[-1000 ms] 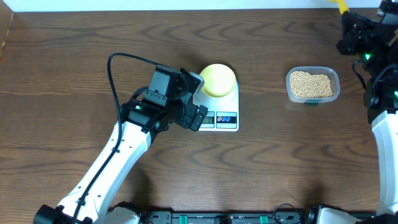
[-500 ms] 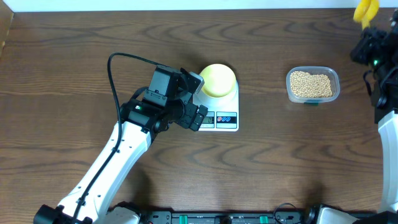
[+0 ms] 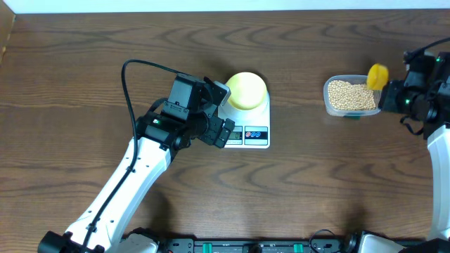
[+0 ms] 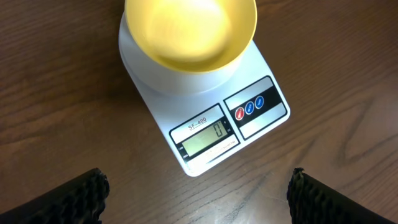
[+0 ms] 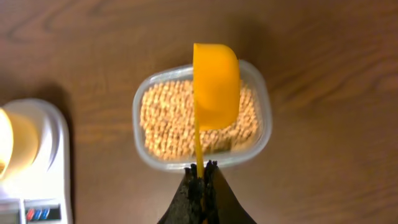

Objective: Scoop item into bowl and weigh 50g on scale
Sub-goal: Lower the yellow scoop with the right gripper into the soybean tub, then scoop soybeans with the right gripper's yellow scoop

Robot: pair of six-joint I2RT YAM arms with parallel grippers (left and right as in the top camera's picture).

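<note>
Beans (image 5: 165, 127) fill the clear tub (image 5: 136, 124) on the right side of the table (image 3: 316, 190), well apart from the scale (image 4: 217, 134). In the wrist view we see the right gripper (image 5: 200, 182) just beside the tub's near rim. Its jaws are together, clamped on the thin handle of the yellow scoop (image 5: 216, 84). The handle runs straight out from the fingertips across the beans. The scoop head sits over the far half of the tub and reaches to its far rim. We can't tell whether the head touches the beans or hangs just above them, nor whether it carries any. From overhead, the scoop head is at the tub's right edge and the gripper is just right of the tub.

The left gripper (image 4: 199, 193) hovers near the scale's left side with its jaws wide apart, gripping nothing. In its wrist view the two fingers show at the bottom corners, with the scale's display end between them and clear of both. The pale yellow bowl (image 4: 189, 31) stands upright on the scale platform, and we see only bare yellow inside it. The display reads 0.
</note>
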